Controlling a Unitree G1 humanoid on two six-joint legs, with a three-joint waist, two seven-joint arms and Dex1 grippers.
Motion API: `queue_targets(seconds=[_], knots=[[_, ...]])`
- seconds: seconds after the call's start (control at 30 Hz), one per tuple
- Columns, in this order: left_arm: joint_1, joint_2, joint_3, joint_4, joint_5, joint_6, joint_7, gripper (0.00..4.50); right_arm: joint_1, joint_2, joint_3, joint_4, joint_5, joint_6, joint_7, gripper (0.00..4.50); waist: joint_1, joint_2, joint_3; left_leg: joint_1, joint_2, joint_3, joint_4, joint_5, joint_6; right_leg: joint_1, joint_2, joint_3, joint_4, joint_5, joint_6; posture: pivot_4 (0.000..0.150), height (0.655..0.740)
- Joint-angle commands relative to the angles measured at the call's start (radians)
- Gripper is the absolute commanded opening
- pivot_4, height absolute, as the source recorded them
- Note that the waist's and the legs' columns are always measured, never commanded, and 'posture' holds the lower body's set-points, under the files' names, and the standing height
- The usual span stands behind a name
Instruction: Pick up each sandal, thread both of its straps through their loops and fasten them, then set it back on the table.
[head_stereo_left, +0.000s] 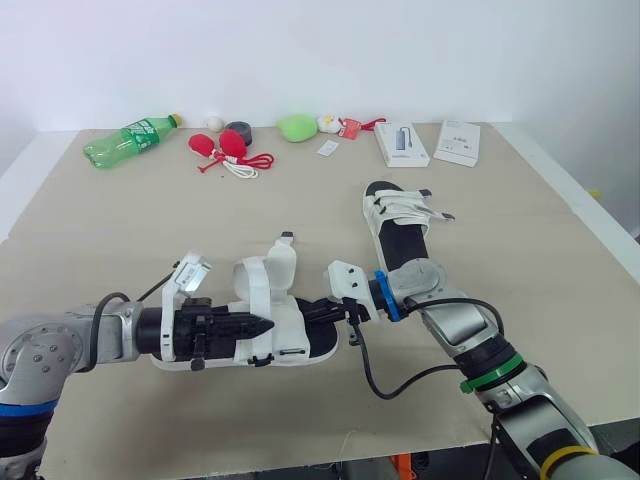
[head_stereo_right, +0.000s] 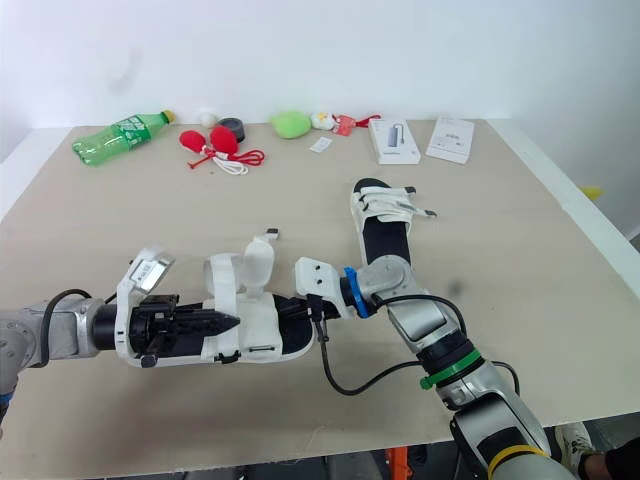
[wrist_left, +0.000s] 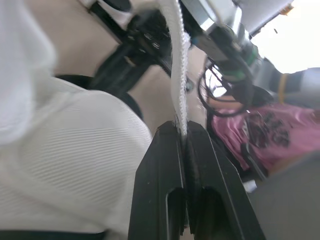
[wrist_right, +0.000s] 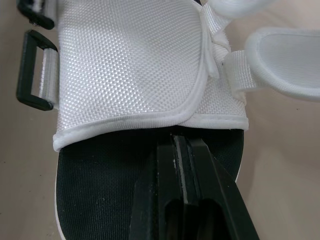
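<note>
Near sandal (head_stereo_left: 290, 338) lies front-centre on table (head_stereo_left: 120, 230), left gripper (wrist_left: 182, 132) pinching its white strap (wrist_left: 177, 75), right gripper (wrist_right: 182, 145) closed on the insole (wrist_right: 110, 175); mid-threading, next feed strap through black loop (wrist_right: 31, 70).

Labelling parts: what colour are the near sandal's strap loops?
Black. The loops show best in the right wrist view.

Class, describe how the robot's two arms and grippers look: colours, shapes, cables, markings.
Both arms are silver-grey with white wrist mounts and slim black tapered jaws. The left arm has a blue band and a black cable; the right arm carries blue, green and yellow rings and a looping black cable.
</note>
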Motion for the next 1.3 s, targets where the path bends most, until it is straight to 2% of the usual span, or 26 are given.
queue_targets(seconds=[0.03,0.4,0.5,0.63,0.67,0.73,0.8,0.9,1.0,1.2,1.3], knots=[[0.028,0.018,0.009,-0.043,-0.018,0.005,-0.018,0.1,0.01,-0.019,0.02,0.041,-0.056,0.018,-0.017,0.0,0.0,0.0,0.0,0.0,0.0,0.0,0.0,0.0,0.0,0.0,0.0,0.0,0.0,0.0,0.0,0.15,0.74],[0.091,0.001,-0.027,-0.077,0.067,-0.033,0.021,0.1,0.003,-0.012,0.023,0.051,-0.058,0.013,-0.017,0.0,0.0,0.0,0.0,0.0,0.0,0.0,0.0,-0.001,-0.001,0.0,0.0,0.0,0.0,0.0,0.0,0.15,0.74],[0.09,0.016,-0.011,-0.08,0.058,-0.038,-0.005,0.82,0.002,-0.014,0.024,0.052,-0.059,0.01,-0.015,0.0,0.0,0.0,0.0,0.0,0.0,0.0,0.0,-0.001,-0.001,0.0,0.0,0.0,0.0,0.0,0.0,0.15,0.74],[0.053,0.039,0.04,-0.083,0.046,-0.066,-0.036,2.49,-0.001,-0.015,0.025,0.054,-0.06,0.009,-0.012,0.0,0.0,0.0,0.0,0.0,0.0,0.0,0.0,-0.001,-0.001,0.0,0.0,0.0,0.0,0.0,0.0,0.15,0.74],[0.046,0.05,0.051,-0.088,0.054,-0.081,-0.052,3.04,-0.001,-0.015,0.026,0.055,-0.06,0.008,-0.012,0.0,0.0,0.0,0.0,0.0,0.0,0.0,0.0,-0.001,-0.001,-0.001,0.0,0.0,0.0,0.0,0.0,0.15,0.74],[0.04,0.083,0.078,-0.1,0.067,-0.101,-0.09,3.67,-0.002,-0.016,0.026,0.056,-0.059,0.007,-0.01,0.0,0.0,0.0,0.0,0.0,0.0,0.0,0.0,-0.001,-0.001,-0.001,0.0,0.0,0.0,0.0,0.0,0.15,0.74],[0.026,0.127,0.124,-0.098,0.042,-0.096,-0.112,3.67,-0.003,-0.018,0.025,0.057,-0.059,0.006,-0.008,0.0,0.0,0.0,0.0,0.0,0.0,0.0,0.0,-0.001,-0.001,-0.001,0.0,0.0,-0.001,0.0,0.0,0.15,0.74],[0.019,0.192,0.212,-0.099,-0.094,-0.036,-0.113,3.67,-0.002,-0.019,0.026,0.056,-0.058,0.006,-0.006,0.0,-0.001,0.0,0.001,0.0,0.0,0.0,0.0,-0.001,-0.001,-0.002,0.0,0.0,-0.001,0.0,0.0,0.15,0.74],[0.117,0.237,0.251,-0.143,-0.16,0.011,-0.13,3.67,-0.002,-0.018,0.027,0.056,-0.057,0.007,-0.005,0.0,-0.003,0.001,0.001,0.0,0.0,0.0,0.0,-0.001,-0.001,-0.002,-0.001,0.0,-0.001,0.0,0.0,0.15,0.74],[0.398,0.258,0.24,-0.281,-0.087,0.016,-0.189,3.67,0.0,-0.021,0.028,0.052,-0.054,0.008,-0.002,0.0,-0.005,0.001,0.001,0.0,0.0,0.001,-0.001,-0.003,-0.001,-0.003,-0.001,0.0,-0.001,-0.002,-0.002,0.15,0.74],[0.459,0.225,0.16,-0.311,0.038,-0.058,-0.175,3.67,0.002,-0.023,0.028,0.047,-0.054,0.01,-0.001,0.0,-0.005,0.002,0.001,0.0,0.0,0.001,-0.001,-0.003,-0.002,-0.004,-0.002,0.001,-0.001,-0.002,-0.002,0.15,0.74]])
